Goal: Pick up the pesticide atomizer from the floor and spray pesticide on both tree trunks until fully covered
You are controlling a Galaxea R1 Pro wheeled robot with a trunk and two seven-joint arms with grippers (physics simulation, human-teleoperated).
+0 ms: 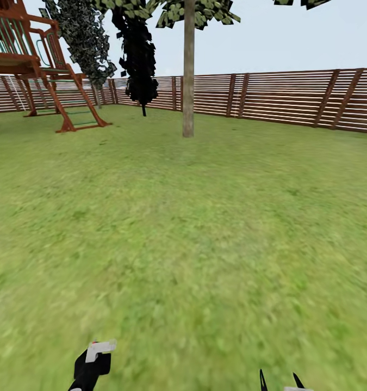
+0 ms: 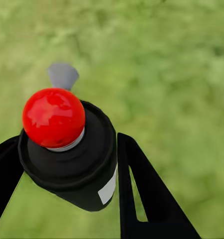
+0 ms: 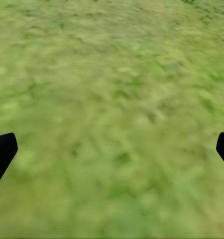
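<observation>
Open lawn [image 1: 205, 233] ahead, unobstructed up to the tree trunk [image 1: 188, 81]. Wooden play frame [image 1: 36, 65] off to the left, slatted fence [image 1: 292, 98] closing the far side. Bare grass beneath both grippers.

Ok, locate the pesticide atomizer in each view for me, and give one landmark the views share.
Head view: pesticide atomizer at the bottom edge, left of centre, in the left gripper.
Left wrist view: atomizer large, red-capped, between the black fingers.
Right wrist view: not in it.
Shared landmark: the green lawn.
</observation>
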